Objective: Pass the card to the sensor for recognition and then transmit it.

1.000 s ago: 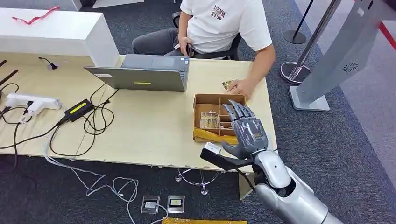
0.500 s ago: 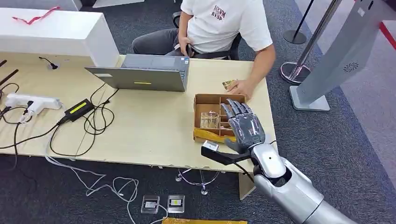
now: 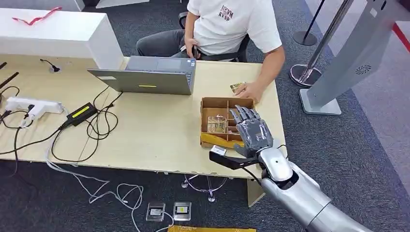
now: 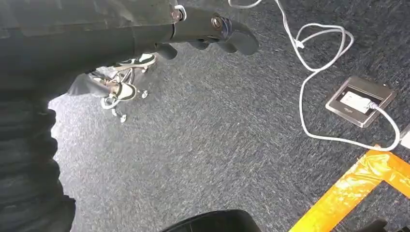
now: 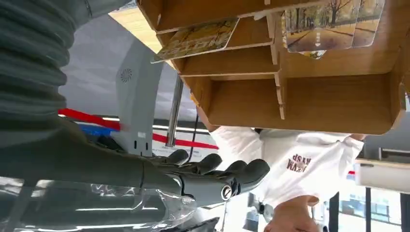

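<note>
The right hand (image 3: pixel 252 133) hovers over the cardboard box (image 3: pixel 209 104), fingers straight and apart, holding nothing, with picture cards (image 5: pixel 321 26) in the box's compartments, another card (image 3: pixel 236 87) beyond it under a person's hand (image 3: pixel 250 91), shirt lettering partly readable.

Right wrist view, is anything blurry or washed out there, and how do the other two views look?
Right wrist view: turned upside down, box and cards sharp, the right hand up close slightly soft, bright glare at the windows behind the person. Head view: even light, sharp, soft shadows under the laptop. Left wrist view: carpet sharp, dark blurred left hand near the lens.
</note>
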Controlling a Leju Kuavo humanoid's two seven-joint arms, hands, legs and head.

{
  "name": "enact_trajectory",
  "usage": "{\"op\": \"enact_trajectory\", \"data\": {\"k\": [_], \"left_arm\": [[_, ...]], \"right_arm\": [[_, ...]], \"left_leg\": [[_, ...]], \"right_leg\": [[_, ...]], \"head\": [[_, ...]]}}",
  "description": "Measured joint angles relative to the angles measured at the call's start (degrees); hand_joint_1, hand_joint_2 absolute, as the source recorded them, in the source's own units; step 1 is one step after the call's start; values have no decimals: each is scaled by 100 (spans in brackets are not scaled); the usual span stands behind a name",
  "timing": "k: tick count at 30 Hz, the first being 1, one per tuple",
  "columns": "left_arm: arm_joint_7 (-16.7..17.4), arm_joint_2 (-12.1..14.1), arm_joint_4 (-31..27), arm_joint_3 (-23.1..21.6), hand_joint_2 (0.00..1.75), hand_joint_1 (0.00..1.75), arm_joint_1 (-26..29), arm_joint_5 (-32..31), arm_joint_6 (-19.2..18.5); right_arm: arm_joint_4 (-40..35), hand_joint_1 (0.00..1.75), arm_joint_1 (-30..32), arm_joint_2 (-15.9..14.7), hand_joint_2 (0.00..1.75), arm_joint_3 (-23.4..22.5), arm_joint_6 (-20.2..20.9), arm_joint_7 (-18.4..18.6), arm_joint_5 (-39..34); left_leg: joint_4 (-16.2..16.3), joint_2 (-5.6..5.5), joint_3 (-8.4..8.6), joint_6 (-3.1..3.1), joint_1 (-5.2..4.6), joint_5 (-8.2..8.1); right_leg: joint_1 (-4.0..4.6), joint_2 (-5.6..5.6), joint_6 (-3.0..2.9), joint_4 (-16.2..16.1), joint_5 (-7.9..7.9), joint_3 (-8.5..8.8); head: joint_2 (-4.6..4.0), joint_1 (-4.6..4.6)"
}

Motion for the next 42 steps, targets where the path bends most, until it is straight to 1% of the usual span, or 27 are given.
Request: {"op": "enact_trajectory", "data": {"k": [16, 27, 42], "left_arm": [[11, -4, 0, 0, 175, 0, -3, -2, 0], [70, -24, -37, 11, 175, 0, 63, -328, 0], [70, -66, -37, 195, 175, 0, 136, -529, 0]], "right_arm": [[284, 0, -65, 61, 175, 33, 57, 70, 20], [417, 0, -121, 90, 175, 59, 184, 111, -55], [704, 0, -268, 186, 175, 153, 125, 94, -315]], "left_leg": [[0, 0, 0, 0, 0, 0], [0, 0, 0, 0, 0, 0], [0, 0, 0, 0, 0, 0]], "right_leg": [[0, -1, 0, 0, 0, 0], [0, 0, 0, 0, 0, 0], [0, 1, 0, 0, 0, 0]], "head": [[0, 2], [0, 0], [0, 2]]}}
